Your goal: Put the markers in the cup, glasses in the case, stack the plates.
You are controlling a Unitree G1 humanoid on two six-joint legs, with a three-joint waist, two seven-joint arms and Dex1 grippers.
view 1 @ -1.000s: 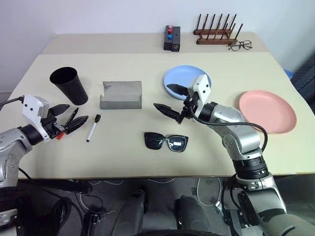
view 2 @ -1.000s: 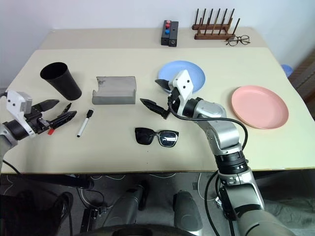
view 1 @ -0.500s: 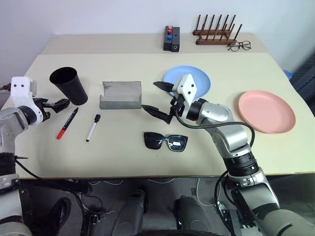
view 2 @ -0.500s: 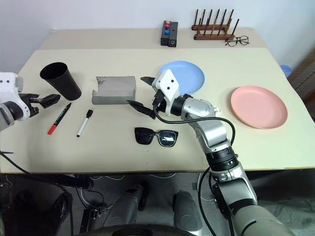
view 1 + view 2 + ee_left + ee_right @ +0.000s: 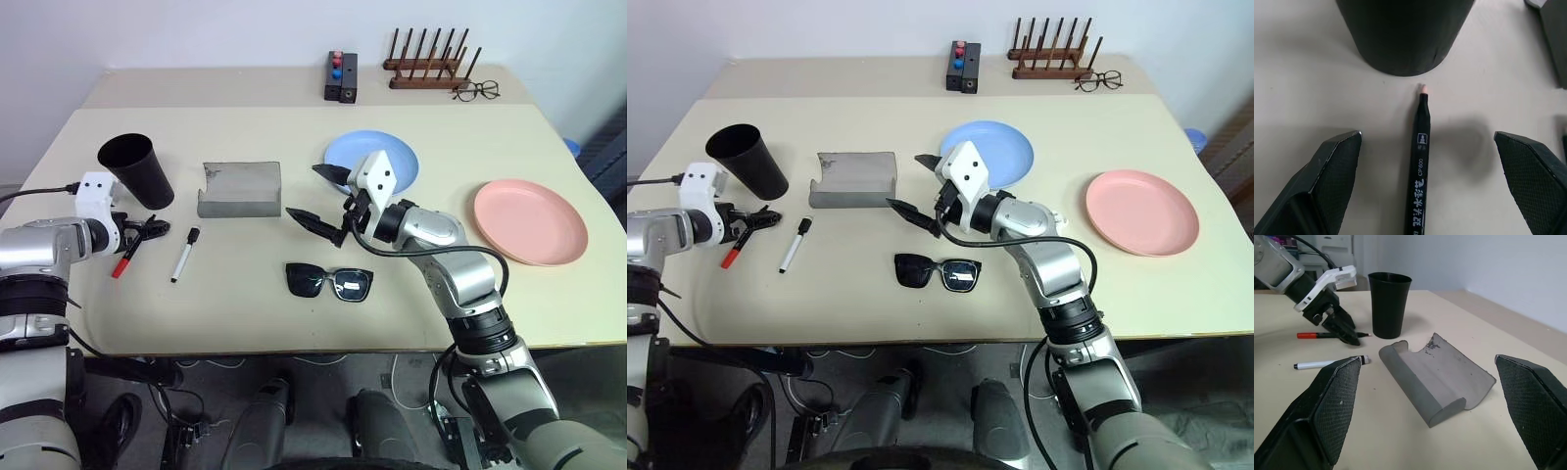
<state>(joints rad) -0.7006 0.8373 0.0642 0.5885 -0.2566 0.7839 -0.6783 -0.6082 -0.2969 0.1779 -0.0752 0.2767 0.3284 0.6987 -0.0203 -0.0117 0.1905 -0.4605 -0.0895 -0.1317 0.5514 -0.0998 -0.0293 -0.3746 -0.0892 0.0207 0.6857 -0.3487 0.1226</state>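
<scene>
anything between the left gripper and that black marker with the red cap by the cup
Nothing visible. The left gripper is open, its fingers either side of the black marker lying flat on the table. The cup stands just beyond the marker's tip, not between.

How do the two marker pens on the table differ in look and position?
The black-and-red marker has a dark barrel with a red end; the white marker has a white barrel with a black cap. The black-and-red marker lies between the open fingers of the left gripper, near the cup; the white marker lies apart, nearer the case. Both lie flat on the table, slanted alike.
</scene>
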